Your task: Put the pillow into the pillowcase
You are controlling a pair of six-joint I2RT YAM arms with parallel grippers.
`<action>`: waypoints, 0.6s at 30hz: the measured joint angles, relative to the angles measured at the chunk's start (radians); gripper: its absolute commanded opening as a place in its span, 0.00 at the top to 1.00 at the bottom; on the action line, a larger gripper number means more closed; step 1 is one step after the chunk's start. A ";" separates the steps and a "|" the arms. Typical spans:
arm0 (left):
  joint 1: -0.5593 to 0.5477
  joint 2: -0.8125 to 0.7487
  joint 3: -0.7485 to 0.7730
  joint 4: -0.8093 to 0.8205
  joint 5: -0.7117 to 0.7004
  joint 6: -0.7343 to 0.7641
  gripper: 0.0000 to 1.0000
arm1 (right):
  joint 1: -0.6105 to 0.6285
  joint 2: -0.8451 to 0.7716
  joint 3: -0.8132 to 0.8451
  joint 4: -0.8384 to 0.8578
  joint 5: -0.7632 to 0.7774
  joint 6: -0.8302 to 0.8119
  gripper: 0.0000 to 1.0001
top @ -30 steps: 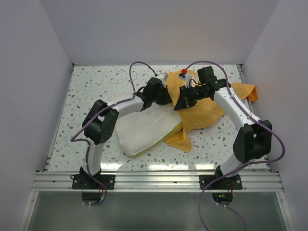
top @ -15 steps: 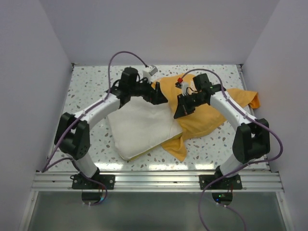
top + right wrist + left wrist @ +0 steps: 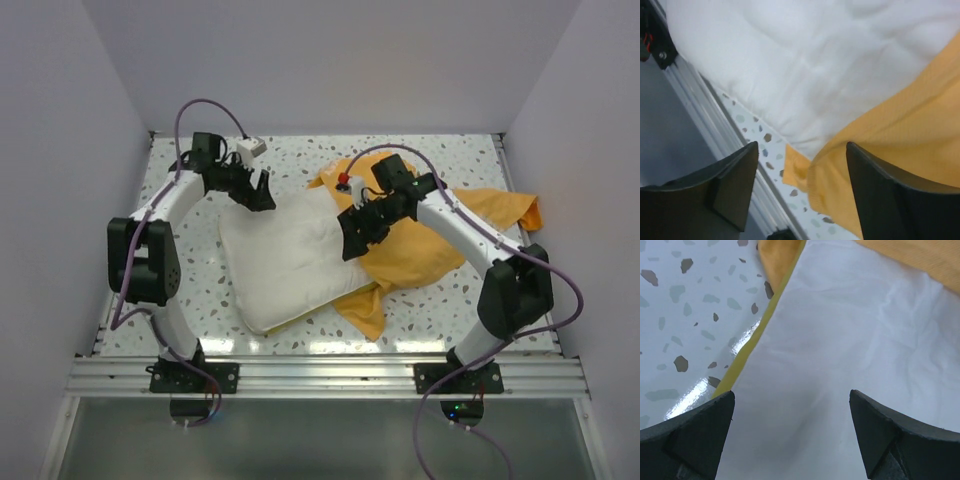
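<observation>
The cream-white pillow [image 3: 290, 255] lies flat on the table left of centre, its right edge overlapping the orange pillowcase [image 3: 430, 235], which is crumpled to its right. My left gripper [image 3: 262, 195] hovers open above the pillow's far left corner. In the left wrist view the pillow [image 3: 850, 340] and its yellow-green strip [image 3: 755, 340] fill the space under the left gripper [image 3: 791, 405], with nothing between the fingers. My right gripper [image 3: 352, 240] is open over the seam where pillow meets pillowcase. In the right wrist view the right gripper [image 3: 802, 145] is empty above the pillow [image 3: 815, 60] and the pillowcase [image 3: 900, 150].
The speckled table [image 3: 470, 160] is walled on the left, back and right. An aluminium rail [image 3: 320, 375] runs along the near edge, and the same rail [image 3: 700, 125] shows in the right wrist view. A corner of the pillowcase reaches toward the right wall.
Both grippers have gone from shut to open. The left arm swung back and to the left. The right gripper moved left and nearer. The pillow now lies flatter and more exposed.
</observation>
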State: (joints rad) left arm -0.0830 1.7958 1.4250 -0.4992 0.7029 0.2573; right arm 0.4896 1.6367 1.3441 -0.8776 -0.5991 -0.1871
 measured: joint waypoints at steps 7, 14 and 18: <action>-0.001 0.168 0.044 -0.064 -0.008 0.103 0.00 | -0.041 0.121 0.331 0.091 0.196 0.027 0.23; -0.001 0.179 0.048 -0.045 -0.006 0.114 0.00 | -0.044 0.435 0.650 0.201 0.433 0.115 0.21; -0.001 0.173 0.028 -0.018 -0.005 0.113 0.00 | -0.043 0.635 0.818 0.217 0.519 0.169 0.06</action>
State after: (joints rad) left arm -0.0837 1.9686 1.4528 -0.5167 0.6983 0.3706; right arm 0.4469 2.2719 2.1616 -0.6601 -0.0799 -0.0181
